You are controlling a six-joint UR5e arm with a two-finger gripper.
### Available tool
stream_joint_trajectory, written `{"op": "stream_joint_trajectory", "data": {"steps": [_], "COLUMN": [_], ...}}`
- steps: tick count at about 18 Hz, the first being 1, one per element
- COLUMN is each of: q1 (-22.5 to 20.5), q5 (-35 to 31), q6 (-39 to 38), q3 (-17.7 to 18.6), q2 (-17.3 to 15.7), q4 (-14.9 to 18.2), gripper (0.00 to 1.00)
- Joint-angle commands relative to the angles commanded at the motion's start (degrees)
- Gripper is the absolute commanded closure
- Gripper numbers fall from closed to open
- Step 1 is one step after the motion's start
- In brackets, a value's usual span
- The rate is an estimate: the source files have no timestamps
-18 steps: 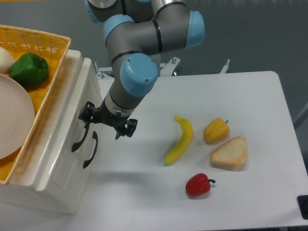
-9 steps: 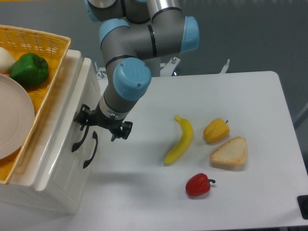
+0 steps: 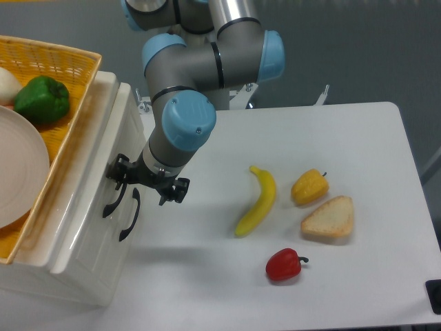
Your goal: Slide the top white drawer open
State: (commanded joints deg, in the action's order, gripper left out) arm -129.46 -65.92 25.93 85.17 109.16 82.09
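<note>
Right now your pincer (image 3: pixel 147 185) sits high at the front of the white cabinet (image 3: pixel 76 269), on the left side of the worktop (image 3: pixel 358 138). Its two black fingers stand apart, one at about the upper end of the handles and the other out over the worktop, so it reads as spread with nothing clamped between them. Whether the nearer finger actually touches a handle, you cannot tell from this angle.

You can find the top white drawer (image 3: pixel 83 186) as the panel nearest the cabinet's upper rim; its black curved handle (image 3: pixel 111 201) lies just below the pincer's left finger. Beside it runs the lower drawer's handle (image 3: pixel 130 215), a matching black bar. Both fronts look flush with the cabinet face, so the top drawer appears shut.

On top of the cabinet you have a yellow wicker basket (image 3: pixel 76 62) holding a green pepper (image 3: pixel 43 100), a pale plate (image 3: pixel 21 179) and a white rounded item at the frame's edge.

Out on the worktop, well apart from the cabinet, lie a banana (image 3: pixel 258 201), a yellow pepper (image 3: pixel 309 187) just to its right, a slice of bread (image 3: pixel 329 218) touching or almost touching that pepper, and a red pepper (image 3: pixel 284 265) nearer the front edge.
</note>
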Motion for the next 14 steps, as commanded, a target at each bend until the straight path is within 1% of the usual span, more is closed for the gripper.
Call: {"op": "stream_joint_trajectory", "data": {"steps": [4,6,10,14], "q1": [0.18,0.18,1.14,1.23], "q5": [-0.26,-2.36,-4.74,-5.62], "q6": [0.26,0.44,0.53,0.62], "q3": [0.00,-0.18,-0.09,-0.09], "q2": [0.00,0.00,0.00,0.00], "q4": [-0.35,-0.26,-1.49,-2.11], "gripper": [0.00,0.00,0.00,0.00]}}
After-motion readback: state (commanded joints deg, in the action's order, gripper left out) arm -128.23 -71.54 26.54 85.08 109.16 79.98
